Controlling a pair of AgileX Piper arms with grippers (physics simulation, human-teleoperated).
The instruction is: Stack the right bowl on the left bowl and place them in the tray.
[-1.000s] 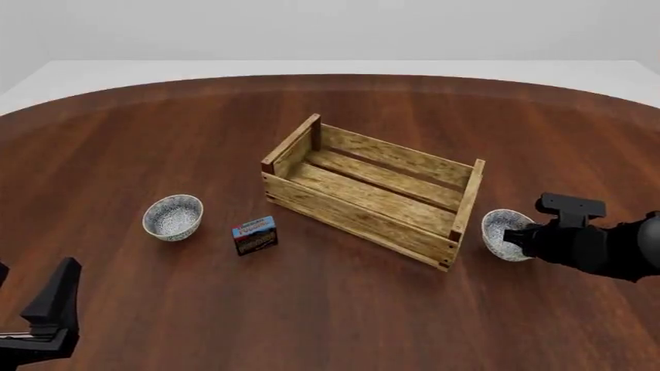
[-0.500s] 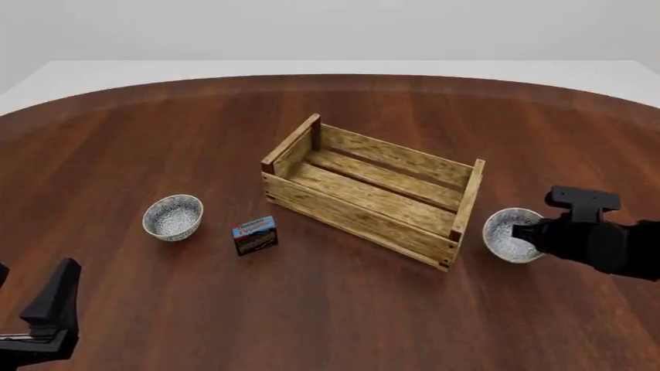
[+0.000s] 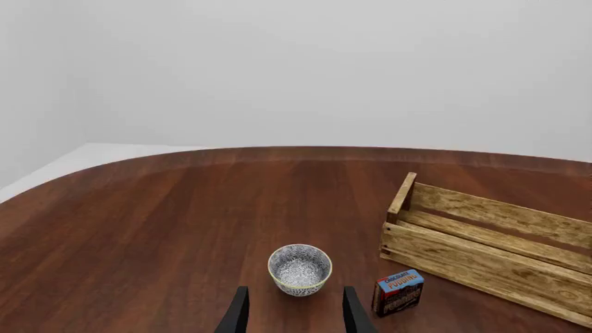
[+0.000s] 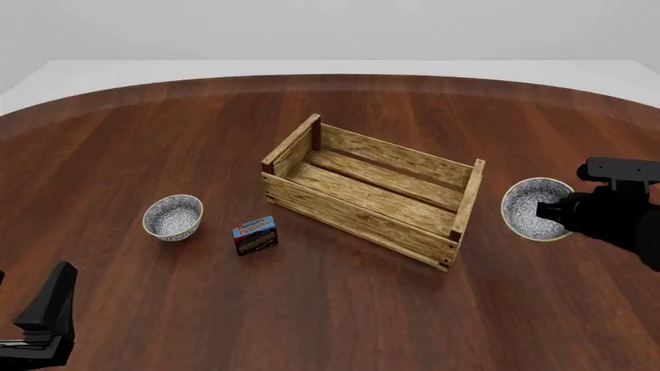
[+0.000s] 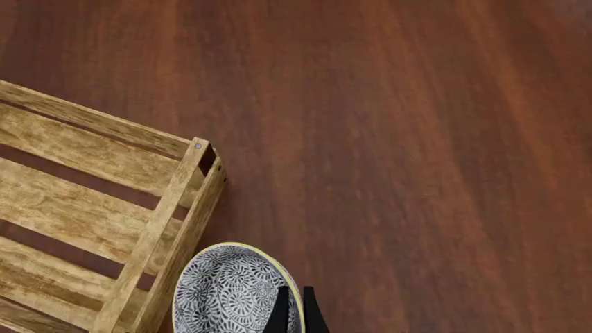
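- The big open crate of light-brown wooden slats point(image 4: 373, 197) sits in the middle of the dark brown wooden desk point(image 4: 341, 309). Nothing is inside it.
- The right black gripper point(image 4: 557, 210) pinches the rim of a small round bowl with a grey speckled inside point(image 4: 534, 209), just to the right of the crate. Nothing is in the bowl.
- The other small speckled bowl point(image 4: 172, 217) stands on the desk, left of the crate, with nothing in it.
- A little blue-and-red box point(image 4: 255, 235) stands between that bowl and the crate.
- The left black gripper point(image 3: 293, 312) hangs near the desk's front edge, jaws spread, holding nothing.
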